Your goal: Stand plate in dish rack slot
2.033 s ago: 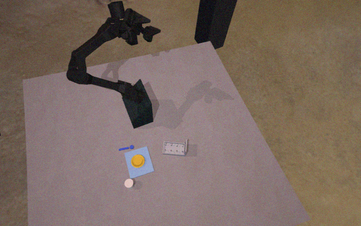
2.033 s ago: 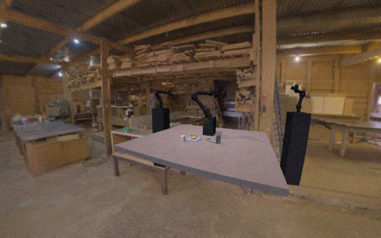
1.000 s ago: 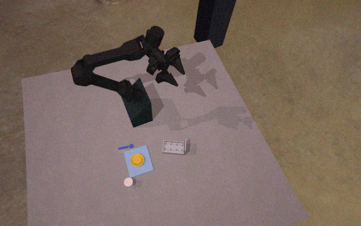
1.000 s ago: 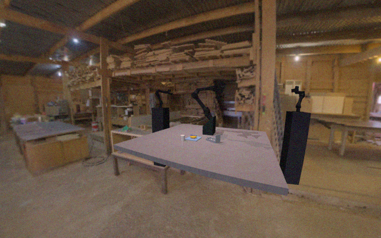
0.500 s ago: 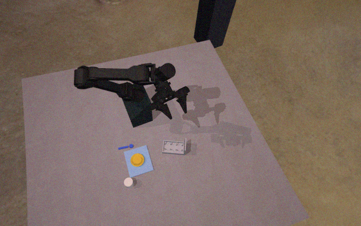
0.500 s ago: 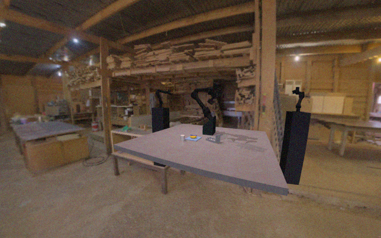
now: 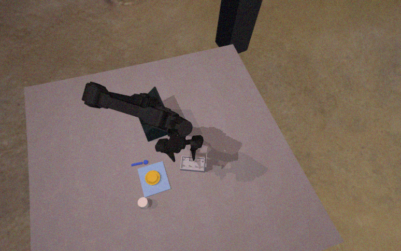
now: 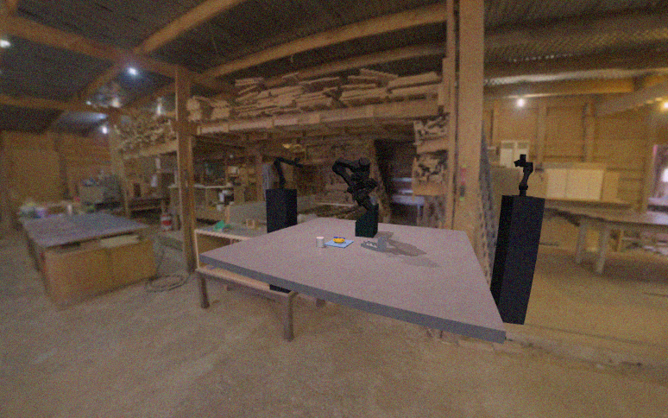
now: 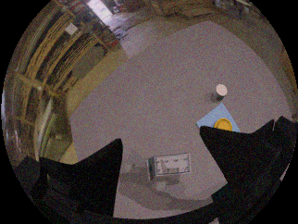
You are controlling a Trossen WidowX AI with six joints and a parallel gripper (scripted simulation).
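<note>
The yellow plate [image 7: 153,177] [image 8: 338,240] [image 9: 223,125] lies flat on a light blue square mat [image 7: 163,184] [image 8: 347,244] [image 9: 208,118]. The small grey dish rack [image 7: 192,169] [image 8: 381,243] [image 9: 172,165] stands beside the mat, with low rails and a taller wall at one end; its slots look empty. My gripper [image 7: 184,160] [image 9: 162,137] is open and empty, high above the table. In the top view one fingertip overlaps the rack. In the wrist view the rack shows between the fingers, and the right finger hides part of the plate and mat.
A pinkish-white cylinder [image 7: 142,202] [image 8: 320,241] [image 9: 221,91] stands near the mat's corner. A blue spoon-like utensil [image 7: 137,164] lies beside the mat on the side toward the arm's base. The arm's shadow falls across the table [image 7: 236,204] around the rack.
</note>
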